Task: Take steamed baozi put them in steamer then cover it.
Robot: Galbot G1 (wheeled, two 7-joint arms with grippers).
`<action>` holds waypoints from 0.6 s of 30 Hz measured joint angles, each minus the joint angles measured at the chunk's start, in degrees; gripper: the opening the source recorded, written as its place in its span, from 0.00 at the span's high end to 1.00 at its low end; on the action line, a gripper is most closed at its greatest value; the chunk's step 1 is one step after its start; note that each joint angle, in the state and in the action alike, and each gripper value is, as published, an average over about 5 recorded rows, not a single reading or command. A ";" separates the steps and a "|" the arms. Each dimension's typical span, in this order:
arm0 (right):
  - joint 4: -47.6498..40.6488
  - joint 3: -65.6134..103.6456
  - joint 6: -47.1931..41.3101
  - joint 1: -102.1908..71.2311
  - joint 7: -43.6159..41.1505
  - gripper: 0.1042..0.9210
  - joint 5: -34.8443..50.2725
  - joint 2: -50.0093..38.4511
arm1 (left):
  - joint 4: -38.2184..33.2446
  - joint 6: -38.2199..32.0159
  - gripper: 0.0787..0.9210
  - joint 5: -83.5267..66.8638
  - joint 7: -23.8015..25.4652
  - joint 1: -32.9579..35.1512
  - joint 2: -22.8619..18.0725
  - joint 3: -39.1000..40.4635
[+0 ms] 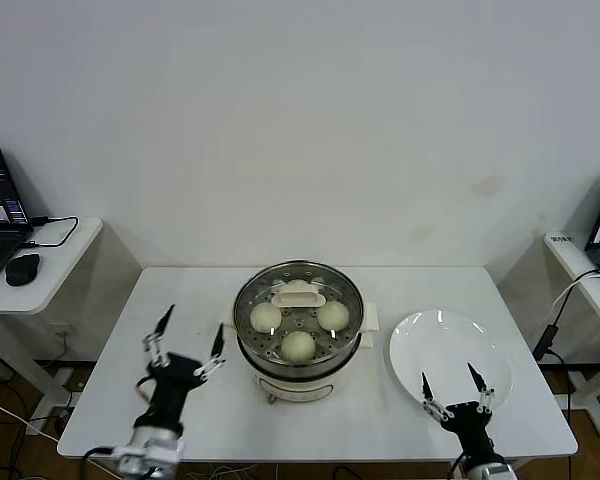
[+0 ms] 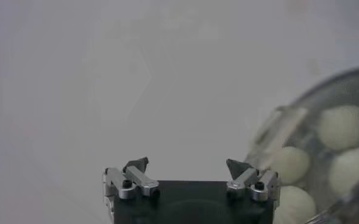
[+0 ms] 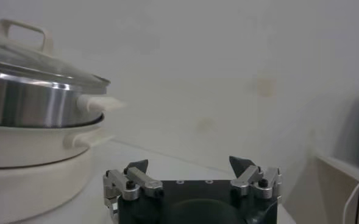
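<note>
Head view: four steamed baozi [image 1: 298,345] countable under the cover [image 1: 298,292]; the fourth is partly behind the handle. Left wrist view: steamer [image 2: 325,152] blurred, cut by the picture's edge. Right wrist view: steamer cut at the edge, contents hidden

Lidded steamer [image 1: 298,335], baozi [image 1: 298,345] inside

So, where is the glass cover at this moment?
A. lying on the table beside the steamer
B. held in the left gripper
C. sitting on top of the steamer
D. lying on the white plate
C. The cover sits closed on the steamer, with baozi visible under the glass; the plate is bare and the left gripper stands open beside the pot, holding nothing.
</note>
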 measured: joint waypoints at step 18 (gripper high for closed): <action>1.97 -1.77 1.82 -7.31 1.01 0.12 4.85 -4.63 | 4.23 -16.43 0.12 -27.01 -3.27 15.25 -4.23 -6.94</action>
